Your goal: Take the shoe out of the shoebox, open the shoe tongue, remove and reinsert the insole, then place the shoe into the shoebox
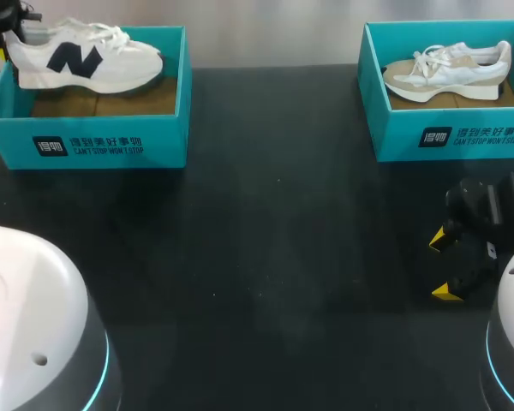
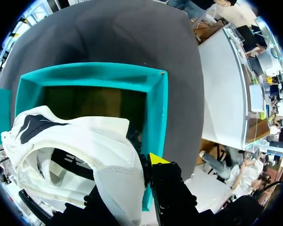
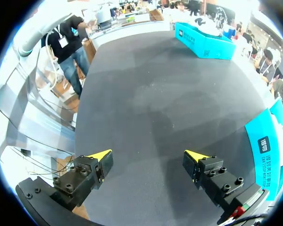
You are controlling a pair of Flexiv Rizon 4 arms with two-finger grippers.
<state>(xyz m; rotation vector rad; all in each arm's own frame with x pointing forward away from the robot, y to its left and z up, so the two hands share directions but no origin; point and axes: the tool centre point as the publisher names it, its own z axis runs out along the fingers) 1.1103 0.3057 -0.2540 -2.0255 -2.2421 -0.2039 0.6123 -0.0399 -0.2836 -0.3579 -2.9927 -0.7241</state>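
Shoe (image 1: 86, 58) first: the white one with the dark side mark sits high in the left shoebox (image 1: 86, 141), its sole about level with the rim and its toe reaching toward the box's right wall. Your left end effector (image 1: 8, 38) is at the heel, over the box's left end. In the left wrist view one yellow tip presses the outside of the heel; the other is hidden by the shoe, so I judge it clamped on the heel rather than see it outright.

You look to be in the last step, placing the shoe into the shoebox. The next move calls for lowering the shoe into the box, then letting go of the heel.

Your right end effector (image 3: 148, 157) hangs over the table well to the right of that box, fingers wide apart and holding nothing. It is free.
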